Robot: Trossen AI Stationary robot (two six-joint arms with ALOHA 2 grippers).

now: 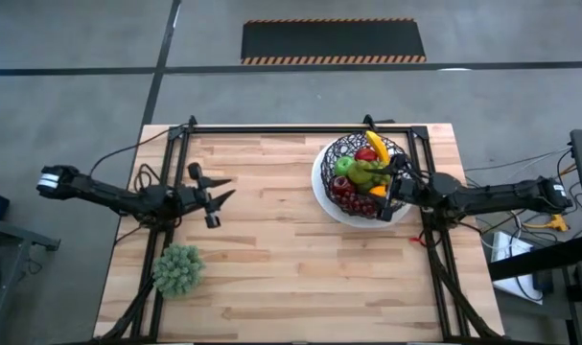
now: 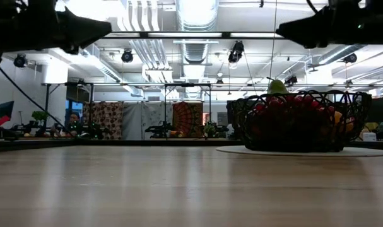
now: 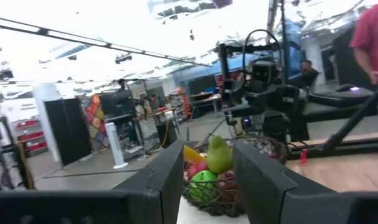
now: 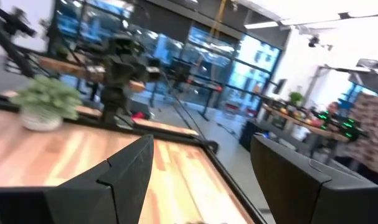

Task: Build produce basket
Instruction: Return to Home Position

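Observation:
The black wire-mesh basket point(image 1: 337, 149) stands on its white plate point(image 1: 321, 189) at the table's far right. It holds produce: a yellow banana point(image 1: 375, 144), a red apple point(image 1: 365, 155), green fruit point(image 1: 353, 171) and dark red grapes point(image 1: 354, 199). The left wrist view shows a pear point(image 3: 218, 155) standing above a green apple point(image 3: 204, 180). My right gripper point(image 1: 394, 182) hovers open over the basket's right rim, high above it in the low view point(image 2: 281, 29). My left gripper point(image 1: 228, 189) is open above the table's left half, pointing toward the basket.
A frilly pale-green leafy bunch point(image 1: 178, 269) sits near the table's near-left corner. Bare wood point(image 1: 291, 249) lies between the two arms. A black frame point(image 1: 300, 127) runs along the far edge. People stand in the room beyond the table.

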